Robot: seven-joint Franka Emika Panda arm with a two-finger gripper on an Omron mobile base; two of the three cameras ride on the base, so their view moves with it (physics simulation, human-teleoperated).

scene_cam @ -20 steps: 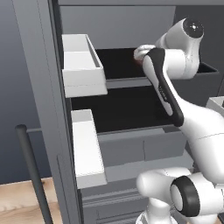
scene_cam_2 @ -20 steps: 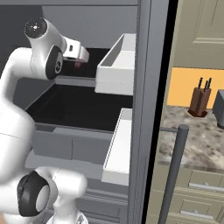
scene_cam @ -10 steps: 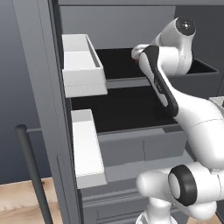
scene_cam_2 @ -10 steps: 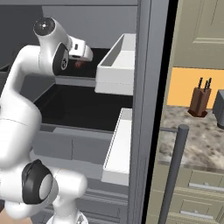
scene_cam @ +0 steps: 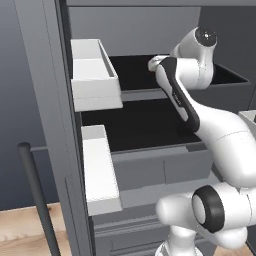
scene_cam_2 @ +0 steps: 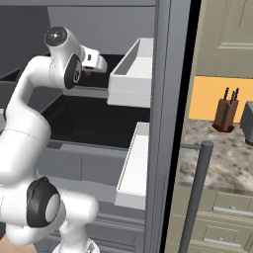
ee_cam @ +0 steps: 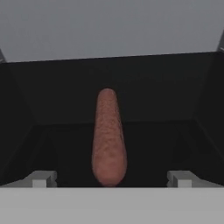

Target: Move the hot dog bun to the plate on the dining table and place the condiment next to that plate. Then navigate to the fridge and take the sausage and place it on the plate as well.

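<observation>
While the arm (scene_cam: 185, 102) reaches into the open fridge, the claw (ee_cam: 109, 178) hangs with its jaws spread wide, and the sausage (ee_cam: 108, 137) lies between the two finger tips (ee_cam: 40, 179) without touching either. In the hand view the sausage lies lengthwise, pointing away from the claw, on the dark floor of the upper shelf (scene_cam: 135, 75), its near end level with the tips and its far end short of the shelf's back wall. Dark side walls of that shelf rise on both sides, well apart from the sausage.

From the right base view a small reddish bit of the sausage (scene_cam_2: 88, 73) shows just under the white hand (scene_cam_2: 94, 59). The upper door bin (scene_cam: 92, 75) stands just beside the hand's path on the door side; in the right base view it (scene_cam_2: 132, 74) sits close to the hand. A lower door bin (scene_cam: 100, 170) hangs beneath it, and a second dark shelf (scene_cam: 140, 125) lies under the first, with grey drawers (scene_cam: 165, 170) below.

Beyond the fridge door edge (scene_cam_2: 165, 123), the right base view shows a stone-topped bench (scene_cam_2: 222, 153) carrying a knife block (scene_cam_2: 227, 112). A dark door handle bar (scene_cam_2: 195, 192) stands in front of that bench.
</observation>
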